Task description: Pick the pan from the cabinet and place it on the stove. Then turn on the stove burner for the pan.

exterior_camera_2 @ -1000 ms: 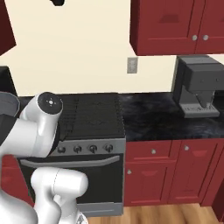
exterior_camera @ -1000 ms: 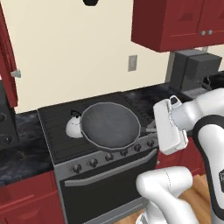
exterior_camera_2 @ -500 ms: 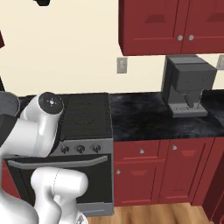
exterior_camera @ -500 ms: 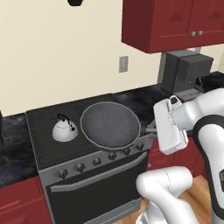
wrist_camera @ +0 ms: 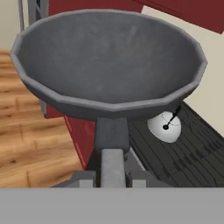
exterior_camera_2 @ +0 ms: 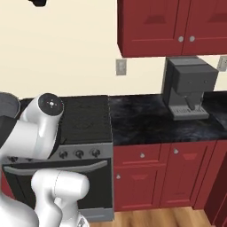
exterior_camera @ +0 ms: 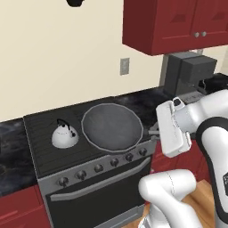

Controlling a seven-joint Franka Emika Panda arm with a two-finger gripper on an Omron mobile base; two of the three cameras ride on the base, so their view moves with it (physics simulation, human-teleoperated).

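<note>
I am pinching the pan (exterior_camera: 111, 126) by its handle, holding it above the stove (exterior_camera: 42, 153), near the kettle (exterior_camera: 64, 135).

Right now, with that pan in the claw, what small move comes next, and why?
Probably drive the base closer to the stove, holding the pan still. The claw grips its handle, the pan hangs above the grates, and the kettle sits to one side.

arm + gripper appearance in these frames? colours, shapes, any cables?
Glossy white rounded arm links with dark bands at the joints; a round dark-grey cap tops one joint. The hand is a boxy white block. The gripper has small grey fingers. No cables visible.
</note>
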